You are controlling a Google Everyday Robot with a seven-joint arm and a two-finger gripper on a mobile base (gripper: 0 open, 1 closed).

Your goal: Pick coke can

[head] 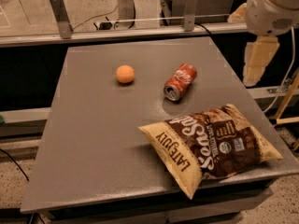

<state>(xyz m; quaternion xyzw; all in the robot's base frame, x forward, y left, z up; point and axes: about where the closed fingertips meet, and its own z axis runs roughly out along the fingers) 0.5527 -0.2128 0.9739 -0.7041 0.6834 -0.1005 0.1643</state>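
Nearest, on the right part of the table (93, 139), lies a big crisp bag (210, 148), brown and pale yellow with large lettering. It lies flat and askew, one yellow corner poking over the table's near edge. Just beyond its far edge, near but not touching it, the coke can (180, 81) lies on its side right of the table's middle. The can is red with white script, its silver end turned toward the near left and its body running off to the far right. Nothing rests on it or leans against it; the bag borders it only on the near side. Left of the can, well apart from it and at about the same depth, sits a small orange ball (125, 73).

The table top is plain matte grey, with a speckled floor (14, 190) low at the near left.

Past the table's right edge, at the far right, the gripper (258, 59) hangs below the arm's white rounded housing (273, 6). It is clear of the table, well apart from the can and holding nothing visible; it is fully open.

Along the far edge runs a metal rail (117, 34) with two upright posts (60, 15). Behind it is a pale floor with dark cables (105, 22).
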